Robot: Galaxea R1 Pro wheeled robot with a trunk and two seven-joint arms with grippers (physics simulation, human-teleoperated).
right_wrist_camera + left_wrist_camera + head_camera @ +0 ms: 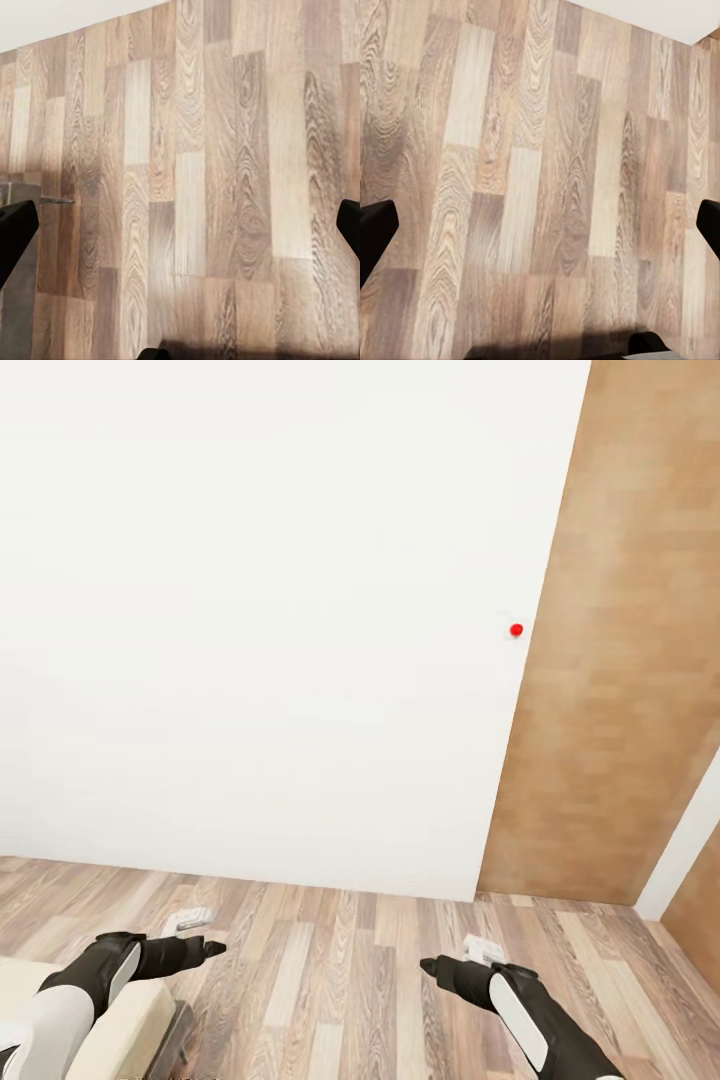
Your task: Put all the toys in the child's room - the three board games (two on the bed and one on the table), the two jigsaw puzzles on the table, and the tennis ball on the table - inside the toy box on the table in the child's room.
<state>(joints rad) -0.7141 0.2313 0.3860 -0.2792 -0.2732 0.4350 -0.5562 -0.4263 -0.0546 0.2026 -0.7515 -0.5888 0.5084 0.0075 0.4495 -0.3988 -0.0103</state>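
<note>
A corner of the bed (115, 1028), with its beige mattress and grey frame, sits at the lower left of the head view. My left gripper (203, 937) hovers over the wood floor just past that corner. Its black fingers (375, 232) stand wide apart, open, with bare planks between them. My right gripper (456, 958) hangs over the floor to the right, and its fingers (16, 229) are also spread open and hold nothing. The toys, the toy box and the table are out of view.
A plain white wall (270, 610) stands close ahead, with a small red dot (516, 629) on it. A wood-panelled surface (620, 660) rises at the right. Wood-plank floor (340, 980) runs between my arms. A dark grey patch (13, 307) lies beside the right gripper.
</note>
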